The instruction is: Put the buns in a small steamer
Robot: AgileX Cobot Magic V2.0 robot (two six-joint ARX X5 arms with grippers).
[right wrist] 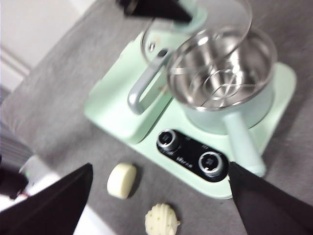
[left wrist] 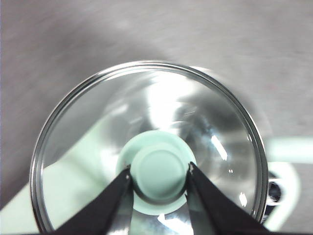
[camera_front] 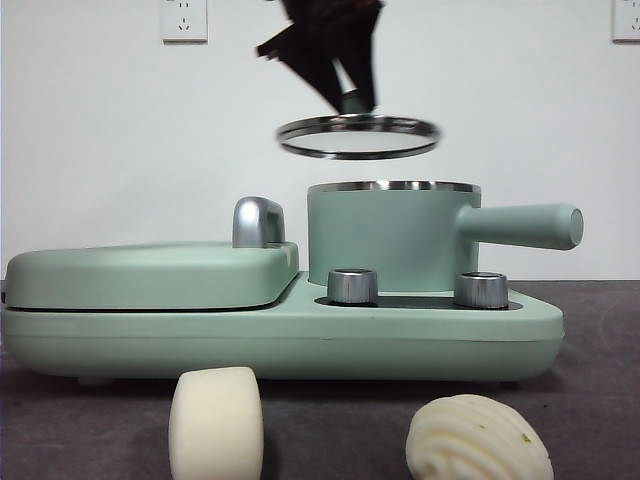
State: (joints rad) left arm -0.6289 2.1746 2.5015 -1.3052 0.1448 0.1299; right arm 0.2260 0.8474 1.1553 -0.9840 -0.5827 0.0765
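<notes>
Two cream-white buns lie on the dark bench in front of the cooker: a smooth cylinder bun [camera_front: 216,424] and, beside it but apart, a pleated dome bun [camera_front: 478,440] with a tiny green speck. Neither is in the small steamer [camera_front: 390,236] yet. The mint-green pot sits on its base behind two steel dials [camera_front: 352,286], its straight handle [camera_front: 520,226] pointing sideways. It is open; the right wrist view shows a steel rack [right wrist: 221,73] inside. The glass lid [camera_front: 358,136] hangs just above the rim, slightly tilted, because the left hand [left wrist: 159,178] pinches its green knob [left wrist: 159,172] between both jaws, probably to clear the way for loading. The frame is blurred, so I cannot tell which way the lid is travelling. The right hand [right wrist: 161,191] hovers high over the bench, jaws spread wide and empty, above the buns. A flat lidded grill plate [camera_front: 150,275] sits beside the pot.
</notes>
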